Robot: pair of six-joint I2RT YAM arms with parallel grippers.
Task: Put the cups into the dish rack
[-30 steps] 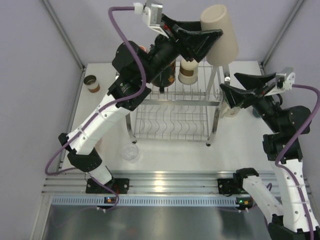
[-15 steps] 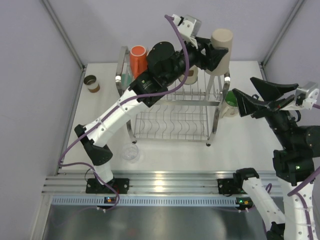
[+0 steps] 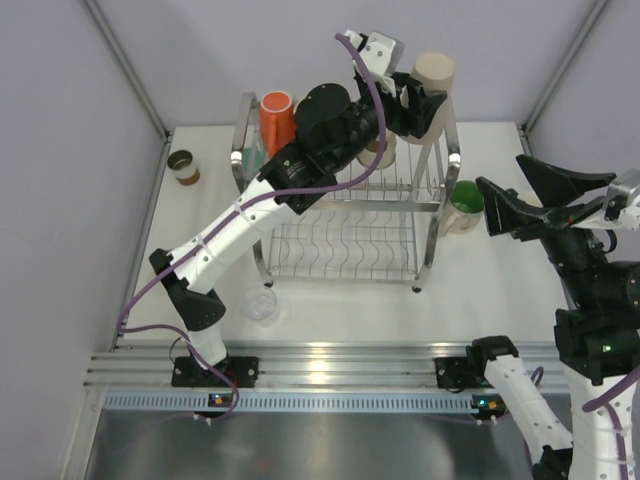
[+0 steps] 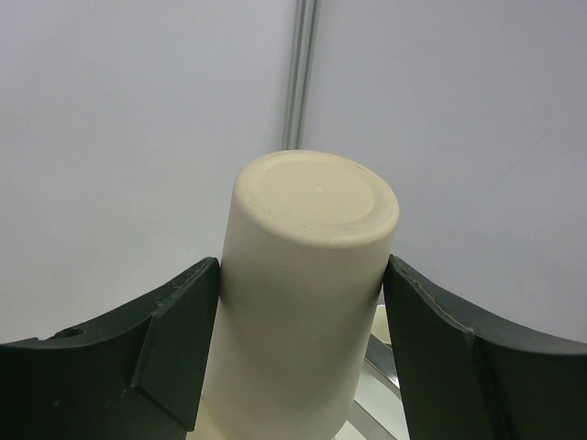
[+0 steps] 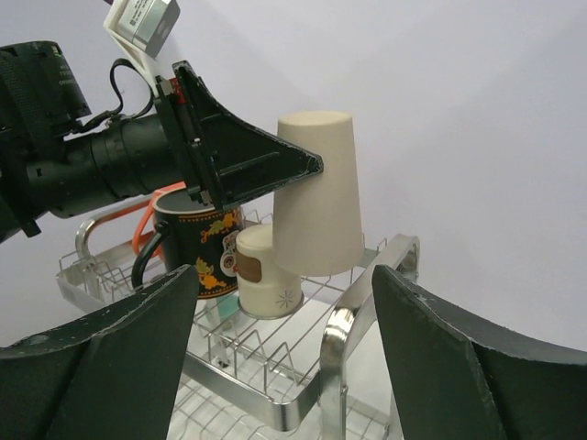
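My left gripper [image 3: 424, 100] is shut on the tall beige cup [image 3: 434, 82], held upside down over the right end of the dish rack's [image 3: 345, 205] top tier. In the left wrist view both fingers press the cup's [image 4: 307, 275] sides. From the right wrist, the beige cup [image 5: 316, 197] hangs just above the wires, beside a brown-cream paper cup [image 5: 261, 275] and a black patterned mug [image 5: 188, 243] standing on the top tier. An orange cup [image 3: 275, 115] sits at the tier's left end. My right gripper [image 3: 499, 171] is open and empty, right of the rack near a green cup [image 3: 463, 205].
A small brown cup [image 3: 183, 167] stands on the table at the far left. A clear cup [image 3: 262, 305] sits in front of the rack's left corner. The rack's steel posts [image 5: 335, 367] rise close before my right fingers.
The left arm carried the beige cup back and down over the rack's right end. The right gripper drew away to the right, uncovering the green cup.
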